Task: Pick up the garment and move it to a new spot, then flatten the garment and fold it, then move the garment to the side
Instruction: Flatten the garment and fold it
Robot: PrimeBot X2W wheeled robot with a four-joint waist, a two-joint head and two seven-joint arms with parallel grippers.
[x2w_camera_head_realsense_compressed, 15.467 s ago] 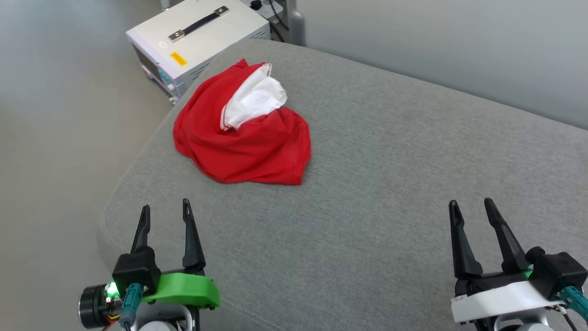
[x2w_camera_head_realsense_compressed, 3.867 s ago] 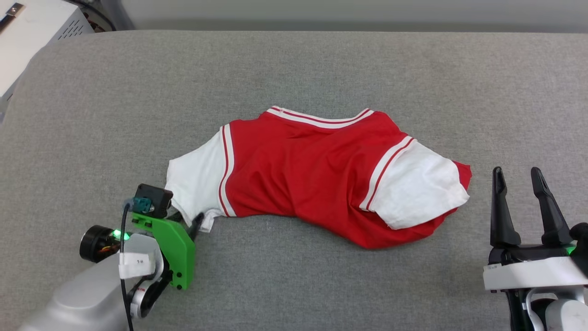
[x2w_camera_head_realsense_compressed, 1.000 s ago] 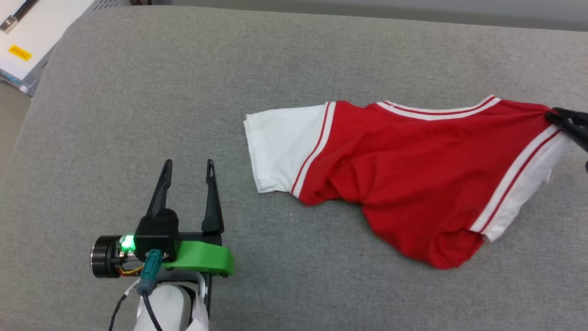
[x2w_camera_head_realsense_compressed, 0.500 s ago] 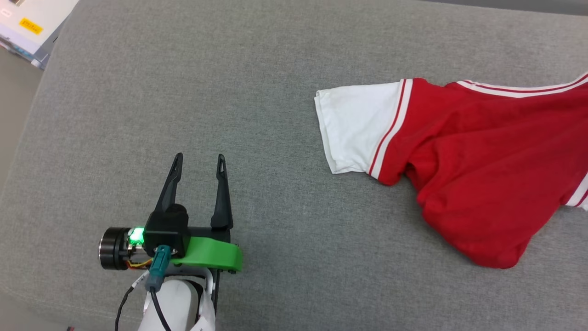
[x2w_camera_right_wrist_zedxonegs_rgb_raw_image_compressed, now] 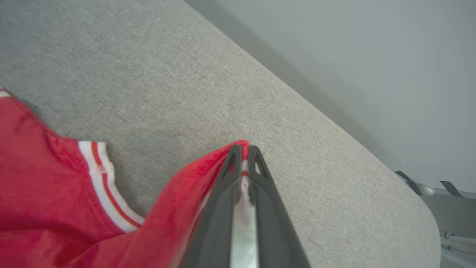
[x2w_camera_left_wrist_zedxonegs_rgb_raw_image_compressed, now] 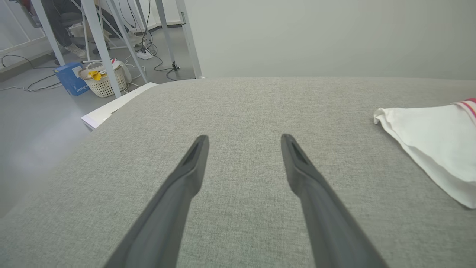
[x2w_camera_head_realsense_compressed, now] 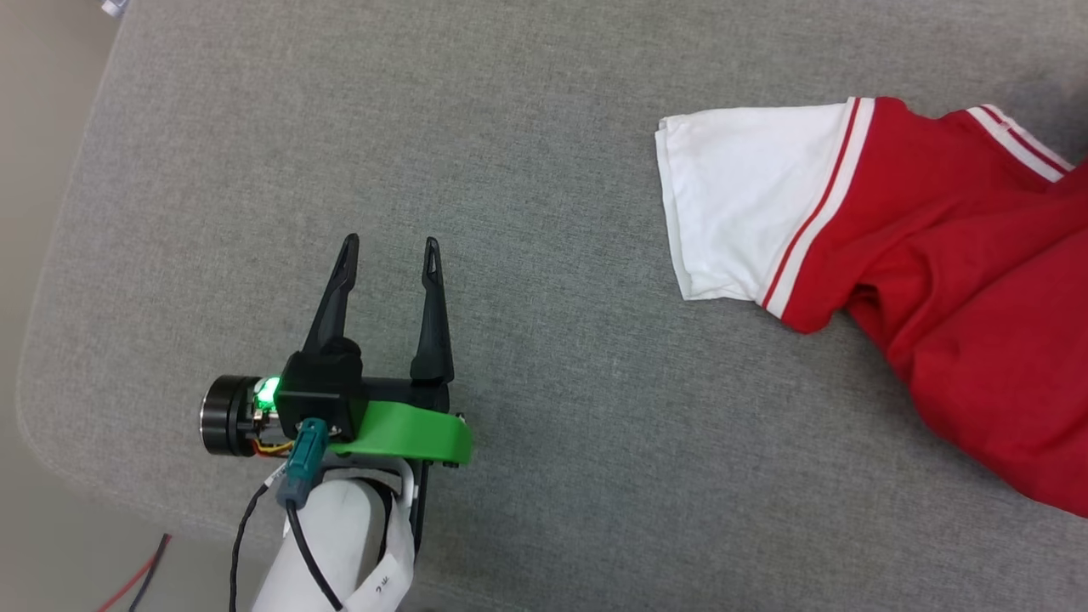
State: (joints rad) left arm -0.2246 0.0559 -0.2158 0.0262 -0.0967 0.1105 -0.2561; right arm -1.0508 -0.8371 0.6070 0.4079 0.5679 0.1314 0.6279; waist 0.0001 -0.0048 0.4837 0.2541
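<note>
Grey fabric surface (x2w_camera_head_realsense_compressed: pixel 552 170) bears the garment (x2w_camera_head_realsense_compressed: pixel 960 280), floor (x2w_camera_head_realsense_compressed: pixel 34 127) beside.

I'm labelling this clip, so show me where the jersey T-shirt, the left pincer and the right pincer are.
jersey T-shirt (x2w_camera_head_realsense_compressed: pixel 748 200): head view, on its white sleeve.
left pincer (x2w_camera_head_realsense_compressed: pixel 390 246): head view, midway between its open fingertips.
right pincer (x2w_camera_right_wrist_zedxonegs_rgb_raw_image_compressed: pixel 244 149): right wrist view, between tips shut on the T-shirt's red cloth.

The left gripper (x2w_camera_head_realsense_compressed: pixel 391 241) is showing two long, pointy black fingers (x2w_camera_head_realsense_compressed: pixel 336 297). A bright green plate (x2w_camera_head_realsense_compressed: pixel 404 429) is sitting below them. A small green light (x2w_camera_head_realsense_compressed: pixel 269 389) is glowing beside a round black knob (x2w_camera_head_realsense_compressed: pixel 224 416). A teal plug (x2w_camera_head_realsense_compressed: pixel 302 461) with a black cable (x2w_camera_head_realsense_compressed: pixel 308 552) is hanging over the white forearm (x2w_camera_head_realsense_compressed: pixel 344 527).
</note>
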